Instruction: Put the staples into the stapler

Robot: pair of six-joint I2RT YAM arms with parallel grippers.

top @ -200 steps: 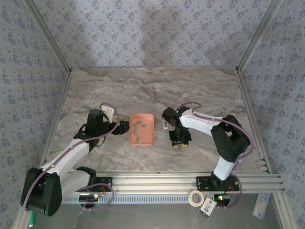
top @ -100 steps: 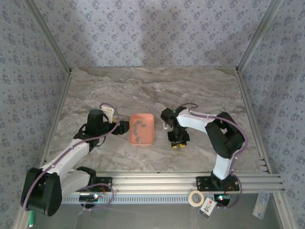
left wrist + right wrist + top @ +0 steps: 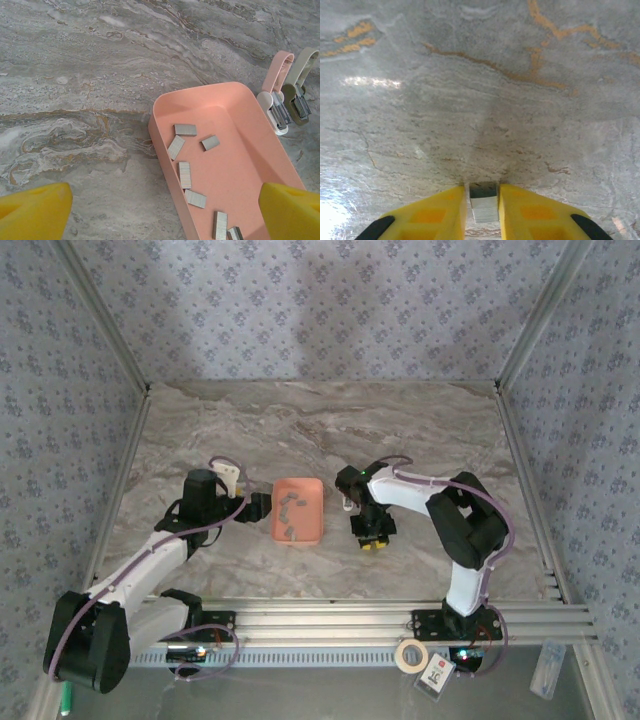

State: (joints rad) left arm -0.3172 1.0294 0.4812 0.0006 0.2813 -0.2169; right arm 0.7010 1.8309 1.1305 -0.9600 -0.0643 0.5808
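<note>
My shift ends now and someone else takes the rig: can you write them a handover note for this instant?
Left claw open, empty, at the salmon tray's edge.
Right claw shut on one staple strip, over the marble table, right of the tray.
More staples lie loose in the tray; a pink stapler and a beige stapler lie beside it.
Done: one strip gripped, outside the tray. Left: load it into a stapler.
</note>
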